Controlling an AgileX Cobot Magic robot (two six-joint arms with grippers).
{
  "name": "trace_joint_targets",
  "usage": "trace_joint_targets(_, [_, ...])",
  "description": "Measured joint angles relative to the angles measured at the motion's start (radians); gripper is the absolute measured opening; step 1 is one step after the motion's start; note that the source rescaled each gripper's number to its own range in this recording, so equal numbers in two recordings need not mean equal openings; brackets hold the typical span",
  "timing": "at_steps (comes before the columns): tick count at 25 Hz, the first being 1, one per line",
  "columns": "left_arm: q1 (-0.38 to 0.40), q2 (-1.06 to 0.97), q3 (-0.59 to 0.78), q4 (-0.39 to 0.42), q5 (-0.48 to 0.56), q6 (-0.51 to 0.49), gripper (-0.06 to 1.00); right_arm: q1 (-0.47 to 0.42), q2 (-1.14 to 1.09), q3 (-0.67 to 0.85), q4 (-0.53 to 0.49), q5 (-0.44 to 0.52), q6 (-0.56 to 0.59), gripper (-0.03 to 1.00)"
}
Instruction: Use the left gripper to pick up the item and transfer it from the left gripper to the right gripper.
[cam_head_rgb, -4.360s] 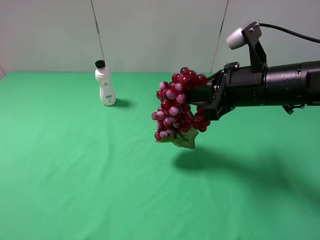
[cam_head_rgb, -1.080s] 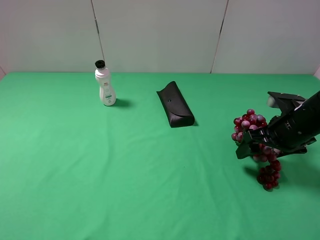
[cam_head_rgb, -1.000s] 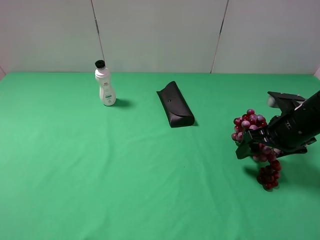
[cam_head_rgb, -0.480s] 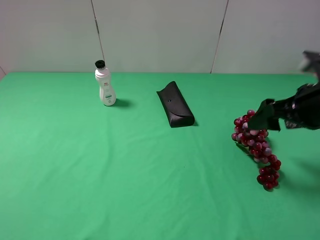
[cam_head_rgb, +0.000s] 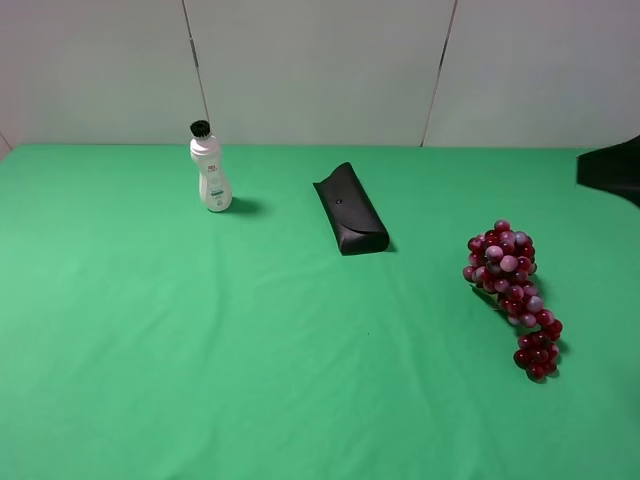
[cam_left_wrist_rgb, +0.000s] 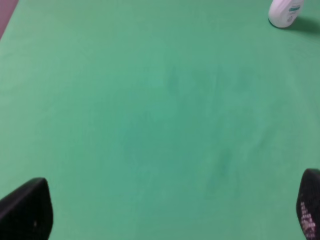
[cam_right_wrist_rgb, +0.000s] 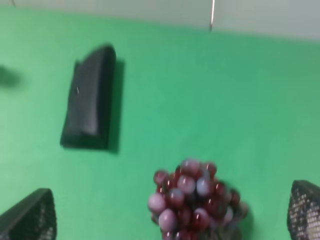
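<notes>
The item, a bunch of red-purple grapes, lies on the green cloth at the right, free of both grippers. In the right wrist view the grapes sit below and between the fingertips. My right gripper is open and empty; in the high view only a black tip of the right gripper shows at the right edge, above and beyond the grapes. My left gripper is open and empty over bare cloth, with its fingertips wide apart. It is out of the high view.
A black oblong glasses case lies mid-table at the back and also shows in the right wrist view. A white bottle with a black cap stands at the back left; its base shows in the left wrist view. White wall panels stand behind the table.
My right gripper carried the grapes from mid-air to the right, set them on the cloth, opened, and pulled away up and to the right edge.
</notes>
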Motion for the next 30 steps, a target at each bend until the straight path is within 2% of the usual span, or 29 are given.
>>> trace_joint_targets(8, [0.0, 0.0, 0.0, 0.0, 0.0, 0.0, 0.97, 0.0, -0.186, 0.025, -0.012, 0.098, 0.007, 1.0])
trace_joint_targets(13, [0.0, 0.0, 0.0, 0.0, 0.0, 0.0, 0.97, 0.0, -0.318, 0.087, -0.024, 0.107, 0.06, 1.0])
trace_joint_targets(16, [0.0, 0.0, 0.0, 0.0, 0.0, 0.0, 0.97, 0.0, -0.405, 0.099, -0.072, 0.138, 0.13, 1.0])
trace_joint_targets(22, [0.0, 0.0, 0.0, 0.0, 0.0, 0.0, 0.97, 0.0, -0.582, 0.099, -0.256, 0.299, 0.274, 1.0])
trace_joint_targets(27, [0.0, 0.0, 0.0, 0.0, 0.0, 0.0, 0.97, 0.0, -0.676, 0.113, -0.278, 0.361, 0.326, 1.0])
trace_joint_targets(30, [0.0, 0.0, 0.0, 0.0, 0.0, 0.0, 0.97, 0.0, -0.678, 0.124, -0.279, 0.361, 0.333, 1.0])
